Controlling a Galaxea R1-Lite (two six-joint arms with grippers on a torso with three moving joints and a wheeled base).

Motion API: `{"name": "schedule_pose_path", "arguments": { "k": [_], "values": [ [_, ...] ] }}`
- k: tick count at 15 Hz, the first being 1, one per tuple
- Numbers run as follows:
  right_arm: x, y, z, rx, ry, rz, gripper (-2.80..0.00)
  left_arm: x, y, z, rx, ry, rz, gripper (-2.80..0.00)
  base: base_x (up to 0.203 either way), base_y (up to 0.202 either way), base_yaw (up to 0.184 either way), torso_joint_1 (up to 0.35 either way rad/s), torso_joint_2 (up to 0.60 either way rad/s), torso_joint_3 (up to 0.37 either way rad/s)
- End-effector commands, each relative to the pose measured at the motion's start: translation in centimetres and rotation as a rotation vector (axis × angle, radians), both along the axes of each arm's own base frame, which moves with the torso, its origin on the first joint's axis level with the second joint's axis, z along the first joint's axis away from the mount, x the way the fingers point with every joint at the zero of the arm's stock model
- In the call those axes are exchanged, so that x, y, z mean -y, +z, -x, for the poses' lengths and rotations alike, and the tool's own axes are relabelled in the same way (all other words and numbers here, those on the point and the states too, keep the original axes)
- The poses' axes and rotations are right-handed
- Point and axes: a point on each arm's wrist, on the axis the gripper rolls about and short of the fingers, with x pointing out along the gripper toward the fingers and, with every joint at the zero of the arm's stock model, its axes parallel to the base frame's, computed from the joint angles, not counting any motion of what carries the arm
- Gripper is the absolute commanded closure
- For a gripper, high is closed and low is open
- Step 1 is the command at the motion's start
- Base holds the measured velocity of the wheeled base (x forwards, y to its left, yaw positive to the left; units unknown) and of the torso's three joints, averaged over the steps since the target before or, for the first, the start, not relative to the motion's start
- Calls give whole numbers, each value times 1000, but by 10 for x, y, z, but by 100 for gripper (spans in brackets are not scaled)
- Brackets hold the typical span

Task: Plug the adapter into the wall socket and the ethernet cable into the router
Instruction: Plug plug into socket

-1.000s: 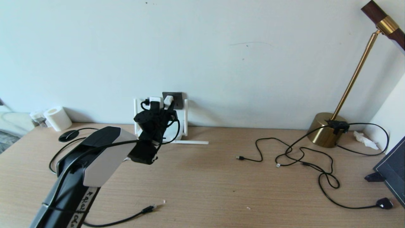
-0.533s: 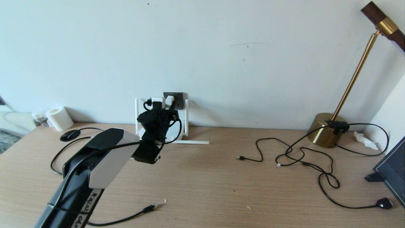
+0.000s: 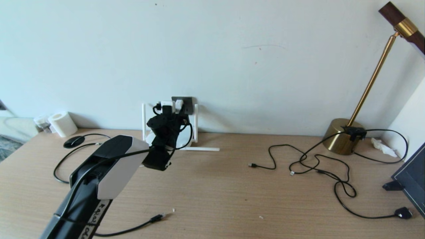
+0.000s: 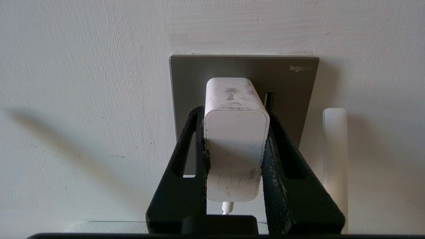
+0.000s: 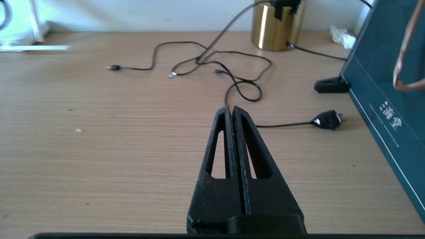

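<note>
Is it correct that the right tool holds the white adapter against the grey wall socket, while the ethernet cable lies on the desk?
Not quite: the left tool holds the adapter, as the left wrist view shows. It is at the wall socket; the ethernet cable lies on the desk.

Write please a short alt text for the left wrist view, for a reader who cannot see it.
The left claw grips the white adapter by its sides and holds it up against the dark grey wall socket on a pale wall. A white router antenna stands beside the socket.
</note>
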Motion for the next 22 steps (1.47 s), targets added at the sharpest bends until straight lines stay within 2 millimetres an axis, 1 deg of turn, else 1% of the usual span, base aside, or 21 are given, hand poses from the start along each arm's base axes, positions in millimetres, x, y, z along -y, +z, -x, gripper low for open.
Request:
{"name": "schedule_pose_path", "arguments": {
  "k": [1, 3, 11, 14, 22],
  "values": [
    [0, 0, 0, 0, -1, 0, 0, 5, -3, 0, 1, -6, 1, 0, 0, 0, 0, 0, 0, 0],
    [0, 0, 0, 0, -1, 0, 0, 7, -3, 1, 1, -10, 1, 0, 0, 0, 0, 0, 0, 0],
    [0, 0, 0, -1, -1, 0, 0, 7, -4, 1, -1, -11, 2, 0, 0, 0, 0, 0, 0, 0],
    [0, 0, 0, -1, -1, 0, 0, 7, -8, 0, -7, -9, 0, 0, 0, 0, 0, 0, 0, 0],
    [0, 0, 0, 0, -1, 0, 0, 6, -7, 0, -2, -16, 1, 0, 0, 0, 0, 0, 0, 0]
  ]
}}
